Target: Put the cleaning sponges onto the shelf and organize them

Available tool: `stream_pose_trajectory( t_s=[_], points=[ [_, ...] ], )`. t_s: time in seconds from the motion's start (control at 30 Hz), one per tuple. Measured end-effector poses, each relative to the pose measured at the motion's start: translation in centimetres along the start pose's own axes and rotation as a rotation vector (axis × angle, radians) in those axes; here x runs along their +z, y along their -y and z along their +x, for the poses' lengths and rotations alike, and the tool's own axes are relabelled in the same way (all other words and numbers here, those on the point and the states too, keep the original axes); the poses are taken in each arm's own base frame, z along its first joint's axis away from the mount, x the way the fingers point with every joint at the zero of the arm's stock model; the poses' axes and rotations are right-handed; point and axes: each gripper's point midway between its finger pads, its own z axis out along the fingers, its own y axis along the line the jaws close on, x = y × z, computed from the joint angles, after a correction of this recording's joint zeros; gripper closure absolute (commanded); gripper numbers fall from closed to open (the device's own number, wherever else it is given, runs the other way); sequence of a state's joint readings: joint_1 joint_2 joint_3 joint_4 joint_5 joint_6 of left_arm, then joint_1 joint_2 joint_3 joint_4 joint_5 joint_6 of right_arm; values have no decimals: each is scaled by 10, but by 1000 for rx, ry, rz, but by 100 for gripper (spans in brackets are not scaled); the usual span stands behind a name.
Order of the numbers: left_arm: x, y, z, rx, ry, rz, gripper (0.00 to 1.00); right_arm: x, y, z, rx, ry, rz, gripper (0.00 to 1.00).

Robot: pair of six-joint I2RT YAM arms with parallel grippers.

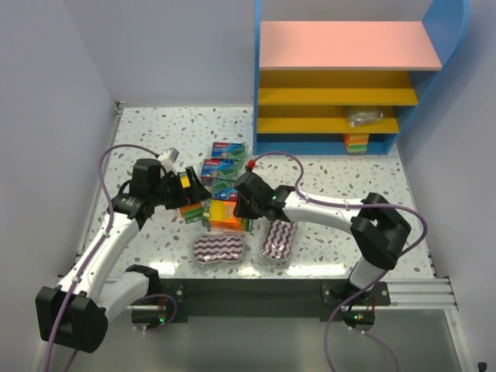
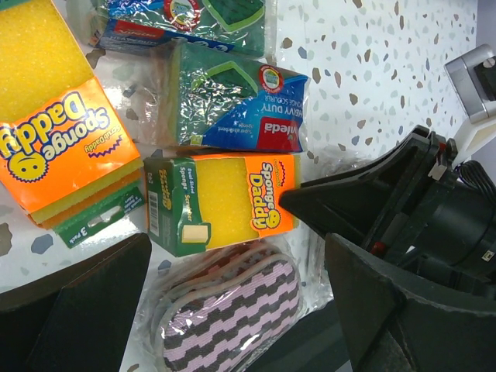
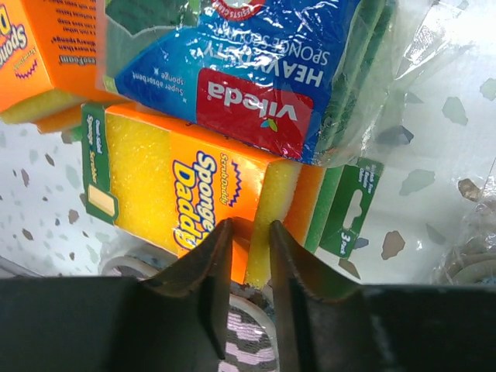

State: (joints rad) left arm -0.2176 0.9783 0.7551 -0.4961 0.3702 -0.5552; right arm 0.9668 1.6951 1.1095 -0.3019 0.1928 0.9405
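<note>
Below, speckled tabletop [image 1: 349, 178], pale walls [image 1: 46, 93]; left jaws agape, right jaws tight on orange sponge pack [image 3: 201, 186].

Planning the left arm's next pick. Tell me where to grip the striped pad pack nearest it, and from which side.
Probably from above: take the striped pad pack at its free left end, pinching across the short width. It lies flat on the table, top exposed; the Sponge Daddy pack crowds its far edge and a second striped pack its right end.
</note>
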Motion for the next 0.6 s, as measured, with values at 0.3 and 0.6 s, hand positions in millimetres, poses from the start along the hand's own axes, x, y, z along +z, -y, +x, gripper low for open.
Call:
stream_pose_trajectory(
  t_s=[0.3,0.6],
  points=[
    [0,0,0,6,0,1,0,-1,0,-2,15,18,-22,100],
    [0,0,1,20,-4,4,0,-57,30,2,21,33,-32,100]
  ],
)
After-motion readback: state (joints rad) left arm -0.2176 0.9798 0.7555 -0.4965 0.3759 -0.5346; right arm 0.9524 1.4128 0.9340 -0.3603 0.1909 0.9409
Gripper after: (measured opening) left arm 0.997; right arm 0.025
